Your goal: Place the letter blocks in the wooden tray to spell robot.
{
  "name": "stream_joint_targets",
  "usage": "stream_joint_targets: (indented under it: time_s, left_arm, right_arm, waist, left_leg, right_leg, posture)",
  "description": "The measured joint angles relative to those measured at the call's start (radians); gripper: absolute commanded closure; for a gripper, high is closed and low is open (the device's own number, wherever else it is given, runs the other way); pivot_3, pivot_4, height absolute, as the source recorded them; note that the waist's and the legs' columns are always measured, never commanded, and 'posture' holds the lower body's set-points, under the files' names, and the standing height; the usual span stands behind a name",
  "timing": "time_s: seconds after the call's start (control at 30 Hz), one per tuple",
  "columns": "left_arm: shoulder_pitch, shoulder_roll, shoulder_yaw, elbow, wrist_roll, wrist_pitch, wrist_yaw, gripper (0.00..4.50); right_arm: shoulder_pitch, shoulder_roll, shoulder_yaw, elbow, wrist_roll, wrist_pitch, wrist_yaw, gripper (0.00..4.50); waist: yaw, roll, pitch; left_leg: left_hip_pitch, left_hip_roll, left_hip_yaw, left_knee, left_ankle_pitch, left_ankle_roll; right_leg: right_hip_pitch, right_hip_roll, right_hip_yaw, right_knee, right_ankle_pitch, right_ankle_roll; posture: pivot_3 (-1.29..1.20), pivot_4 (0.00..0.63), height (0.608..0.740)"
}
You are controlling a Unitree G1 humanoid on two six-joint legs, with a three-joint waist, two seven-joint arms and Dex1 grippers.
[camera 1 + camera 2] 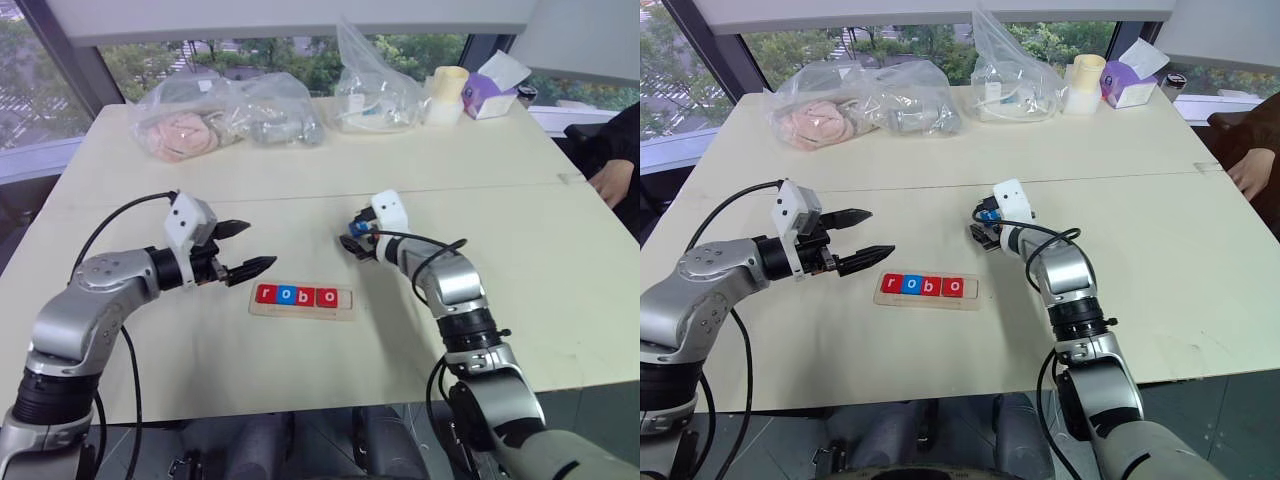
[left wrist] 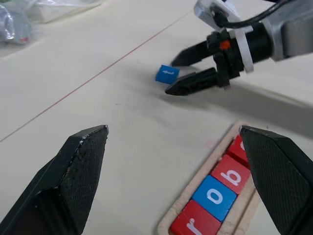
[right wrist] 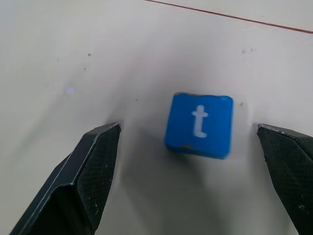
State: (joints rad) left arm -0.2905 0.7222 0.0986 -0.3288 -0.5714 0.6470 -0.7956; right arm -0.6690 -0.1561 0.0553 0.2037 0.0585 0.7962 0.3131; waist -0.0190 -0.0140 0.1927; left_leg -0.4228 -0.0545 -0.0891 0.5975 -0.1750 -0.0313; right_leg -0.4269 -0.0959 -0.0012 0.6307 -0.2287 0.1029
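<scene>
blue t block (image 3: 198,126) lies free between the wide-open right hand (image 3: 188,171); left hand (image 1: 243,249) open, empty.

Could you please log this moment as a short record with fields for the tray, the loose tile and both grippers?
tray: wooden tray on the table, holding r, o, b, o; last slot at its right end empty
loose tile: blue t block flat on the table, outside the tray
right gripper: open, fingers either side of the t block, not gripping it
left gripper: open, holding nothing, left of the tray

Office-like room, cream table (image 1: 300,180) by large windows (image 1: 250,55), tissue box (image 1: 492,92), treetops outside
</scene>
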Motion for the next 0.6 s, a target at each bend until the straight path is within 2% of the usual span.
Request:
stream_joint_targets:
  time_s: [0.07, 0.17, 0.2, 0.43, 0.6]
  left_arm:
    - [0.010, 0.000, -0.004, 0.000, 0.010, 0.000, 0.004, 0.00]
    - [0.010, 0.000, -0.005, 0.000, 0.020, -0.005, 0.007, 0.00]
    - [0.011, 0.000, -0.005, 0.000, 0.023, -0.006, 0.007, 0.00]
    - [0.016, 0.000, -0.030, -0.013, 0.041, -0.008, -0.010, 0.00]
    - [0.047, -0.003, -0.092, -0.093, 0.039, -0.003, -0.030, 0.00]
  right_arm:
    - [0.001, 0.012, 0.005, 0.000, -0.007, -0.002, -0.020, 1.36]
    - [0.008, 0.024, 0.015, 0.000, -0.015, -0.017, -0.044, 2.98]
    - [0.009, 0.024, 0.016, 0.000, -0.017, -0.020, -0.050, 3.36]
    - [0.013, 0.015, -0.003, -0.026, -0.026, -0.039, -0.105, 3.34]
    - [0.104, -0.021, -0.065, -0.319, -0.019, 0.095, -0.143, 3.34]
  waist:
    - [-0.001, 0.000, 0.000]
    - [-0.001, 0.000, 0.000]
    - [-0.001, 0.000, 0.000]
    - [0.001, 0.000, 0.000]
    - [0.005, 0.000, 0.000]
  left_leg:
    - [0.000, 0.000, 0.000, 0.000, 0.000, 0.000]
    - [0.001, 0.000, 0.000, 0.000, 0.000, 0.000]
    - [0.001, 0.000, 0.000, 0.000, 0.000, 0.000]
    - [0.000, 0.000, 0.000, 0.000, 0.000, 0.000]
    - [0.000, 0.001, -0.001, 0.000, 0.000, 0.000]
  right_leg:
    - [0.000, 0.000, 0.000, 0.000, 0.000, 0.000]
    - [0.000, 0.001, 0.000, 0.000, 0.000, 0.000]
    - [0.000, 0.001, 0.000, 0.000, 0.000, 0.000]
    - [0.000, 0.000, 0.000, 0.000, 0.000, 0.000]
    - [0.000, 0.000, 0.000, 0.000, 0.000, -0.001]
  posture:
    - [0.00, 0.150, 0.740]
    - [0.00, 0.150, 0.740]
    - [0.00, 0.150, 0.740]
    - [0.00, 0.150, 0.740]
    - [0.00, 0.150, 0.740]
